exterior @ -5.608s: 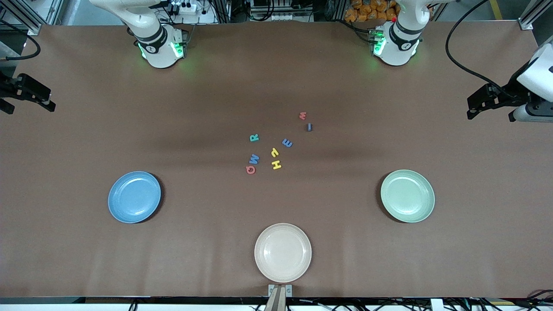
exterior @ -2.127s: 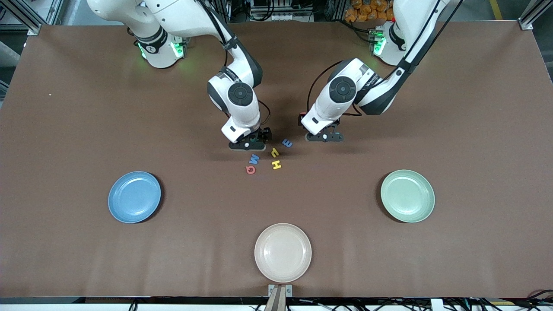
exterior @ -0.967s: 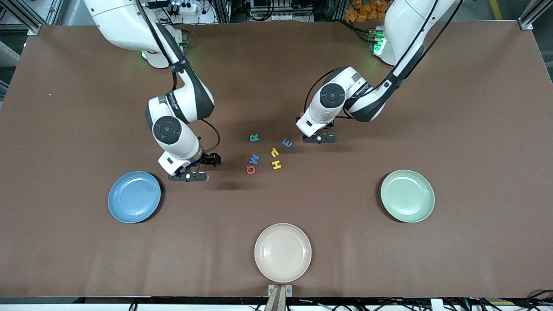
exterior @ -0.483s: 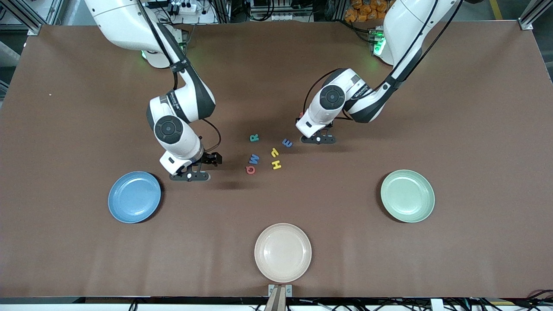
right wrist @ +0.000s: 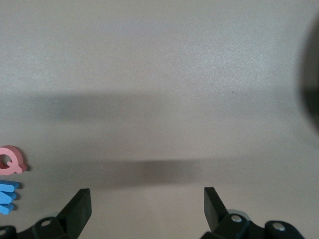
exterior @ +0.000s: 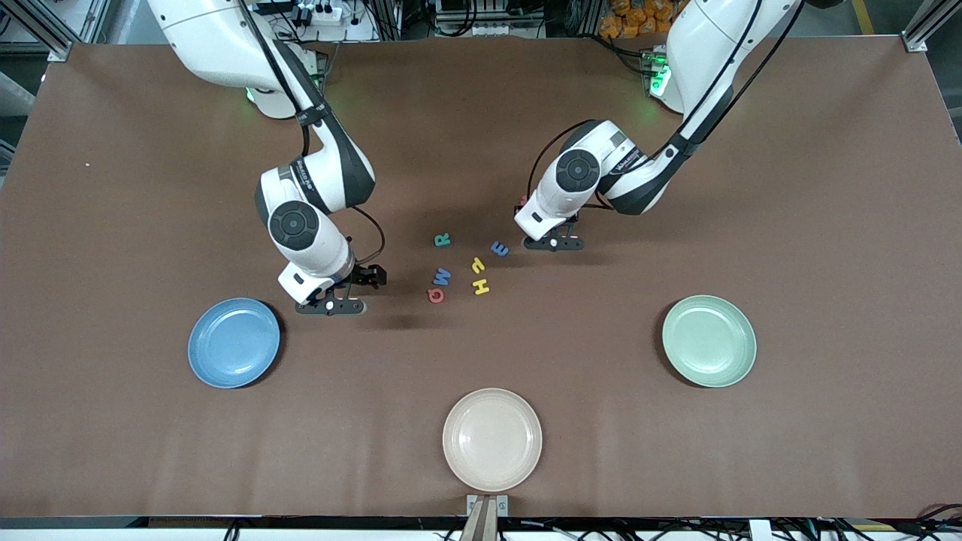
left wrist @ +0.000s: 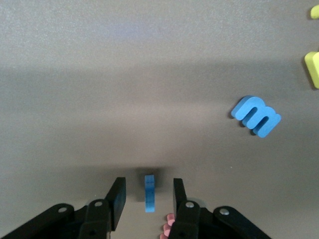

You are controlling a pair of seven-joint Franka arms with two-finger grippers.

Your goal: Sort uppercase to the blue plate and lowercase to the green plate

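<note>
Letters R [exterior: 442, 240], W [exterior: 441, 277], Q [exterior: 436, 295], H [exterior: 481, 286] cluster mid-table [exterior: 481, 135]; blue plate [exterior: 234, 343] toward right arm's end, green plate [exterior: 709, 340] toward left arm's, cream plate [exterior: 492, 439] nearest camera.

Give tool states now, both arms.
Left tool: open, fingers straddling the dark blue short bar.
Right tool: open, empty, over bare table near the blue plate.
</note>
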